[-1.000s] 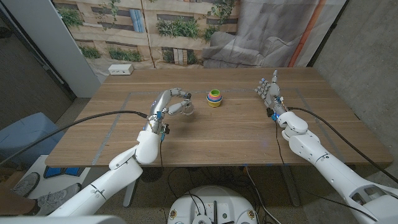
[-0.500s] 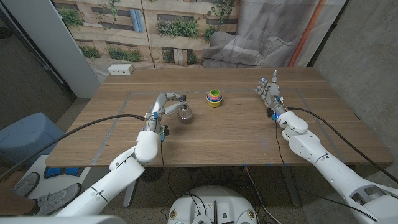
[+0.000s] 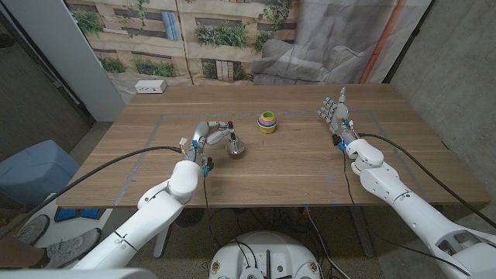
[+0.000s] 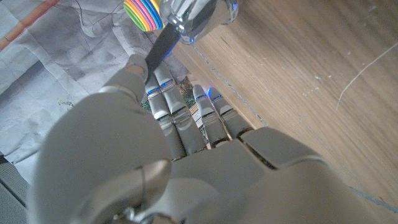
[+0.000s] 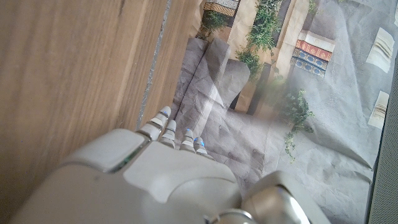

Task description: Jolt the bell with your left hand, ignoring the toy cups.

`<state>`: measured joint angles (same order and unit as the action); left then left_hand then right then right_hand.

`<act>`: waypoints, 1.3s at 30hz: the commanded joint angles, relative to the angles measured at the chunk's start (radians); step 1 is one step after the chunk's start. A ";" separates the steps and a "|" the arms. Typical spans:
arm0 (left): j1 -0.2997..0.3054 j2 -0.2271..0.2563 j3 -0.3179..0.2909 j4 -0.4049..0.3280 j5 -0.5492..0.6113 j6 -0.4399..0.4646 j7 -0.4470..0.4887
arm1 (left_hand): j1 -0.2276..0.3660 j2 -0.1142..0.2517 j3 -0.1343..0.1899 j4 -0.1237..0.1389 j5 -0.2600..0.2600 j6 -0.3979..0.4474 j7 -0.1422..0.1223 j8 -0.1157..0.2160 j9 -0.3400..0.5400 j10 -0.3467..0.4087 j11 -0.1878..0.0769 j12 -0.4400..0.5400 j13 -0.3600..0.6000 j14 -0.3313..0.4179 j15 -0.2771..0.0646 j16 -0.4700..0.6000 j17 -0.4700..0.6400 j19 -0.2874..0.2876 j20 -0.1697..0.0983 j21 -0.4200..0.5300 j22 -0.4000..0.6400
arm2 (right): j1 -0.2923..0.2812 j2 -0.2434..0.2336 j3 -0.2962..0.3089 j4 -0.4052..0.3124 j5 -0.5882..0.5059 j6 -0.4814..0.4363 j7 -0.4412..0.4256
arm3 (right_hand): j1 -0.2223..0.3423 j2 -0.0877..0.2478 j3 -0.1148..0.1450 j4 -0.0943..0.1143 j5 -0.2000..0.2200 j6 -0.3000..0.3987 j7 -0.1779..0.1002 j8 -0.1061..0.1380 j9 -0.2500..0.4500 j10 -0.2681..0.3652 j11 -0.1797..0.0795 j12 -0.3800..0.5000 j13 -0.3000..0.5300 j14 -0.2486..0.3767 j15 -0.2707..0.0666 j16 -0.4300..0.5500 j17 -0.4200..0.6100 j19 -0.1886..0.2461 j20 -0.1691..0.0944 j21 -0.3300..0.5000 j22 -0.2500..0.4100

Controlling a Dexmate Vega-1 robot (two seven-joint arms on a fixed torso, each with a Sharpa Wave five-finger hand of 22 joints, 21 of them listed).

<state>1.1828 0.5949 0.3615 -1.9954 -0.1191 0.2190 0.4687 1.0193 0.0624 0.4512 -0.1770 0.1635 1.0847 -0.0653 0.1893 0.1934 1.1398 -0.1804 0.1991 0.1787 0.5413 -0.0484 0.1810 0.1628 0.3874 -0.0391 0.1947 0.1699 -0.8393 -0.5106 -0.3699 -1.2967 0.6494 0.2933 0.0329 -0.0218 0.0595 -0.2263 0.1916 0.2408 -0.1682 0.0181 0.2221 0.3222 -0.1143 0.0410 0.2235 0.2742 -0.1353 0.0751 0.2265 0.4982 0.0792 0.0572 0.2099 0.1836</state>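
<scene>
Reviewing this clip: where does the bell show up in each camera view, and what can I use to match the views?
Head view: the bell is held above the table just left of centre, its handle at the left hand.
Left wrist view: the bell is at the top edge, its dark handle running to the fingers.
Right wrist view: not in it.
Shared landmark: the toy cups beside the bell.
</scene>
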 commanded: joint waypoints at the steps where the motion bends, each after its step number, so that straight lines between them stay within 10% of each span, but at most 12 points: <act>1: -0.018 0.006 0.010 -0.036 -0.137 0.082 -0.014 | 0.005 0.011 -0.006 0.003 0.006 0.020 0.023 0.004 0.001 0.051 -0.043 -0.002 0.005 0.004 -0.151 -0.001 0.003 0.001 -0.002 0.002 0.002 | 0.000 0.000 0.000 0.000 0.000 0.000 0.000 | -0.002 0.104 -0.007 -0.001 0.008 -0.054 -0.003 0.005 0.004 -0.005 0.000 0.005 0.002 -0.005 -0.004 0.008 0.002 0.007 0.002 0.005 0.003; 20: -0.027 0.034 0.016 -0.085 -0.272 0.139 0.010 | 0.010 0.016 -0.012 0.003 0.008 0.022 0.026 0.004 0.002 0.055 -0.042 -0.002 0.005 0.005 -0.151 -0.001 0.003 0.002 0.001 0.002 0.002 | 0.000 0.001 0.000 0.000 -0.002 0.000 -0.004 | -0.002 0.104 -0.007 -0.001 0.008 -0.055 -0.002 0.005 0.004 -0.003 0.002 0.006 0.002 -0.006 -0.003 0.007 0.002 0.007 0.002 0.005 0.003; 39: -0.067 0.096 0.107 -0.016 0.055 -0.087 0.079 | 0.012 0.019 -0.019 0.003 0.008 0.018 0.019 0.002 0.002 0.054 -0.042 -0.004 0.005 0.010 -0.151 0.000 0.003 0.007 0.005 0.004 0.002 | 0.000 0.000 0.000 0.001 0.000 0.001 0.001 | -0.002 0.104 -0.007 -0.001 0.008 -0.054 -0.002 0.005 0.004 -0.003 0.002 0.006 0.002 -0.006 -0.005 0.007 0.002 0.007 0.002 0.005 0.003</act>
<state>1.1362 0.6689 0.4266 -2.0555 -0.2426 0.2583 0.5126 1.0293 0.0718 0.4363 -0.1755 0.1666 1.0847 -0.0652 0.1894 0.1930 1.1449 -0.1753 0.1908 0.1796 0.5413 -0.0484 0.1810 0.1631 0.3873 -0.0391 0.1947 0.1698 -0.8390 -0.5101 -0.3699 -1.2967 0.6491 0.2933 0.0322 -0.0218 0.0595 -0.2263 0.1916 0.2408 -0.1682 0.0181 0.2221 0.3222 -0.1143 0.0409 0.2235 0.2742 -0.1353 0.0750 0.2265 0.4982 0.0792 0.0573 0.2099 0.1836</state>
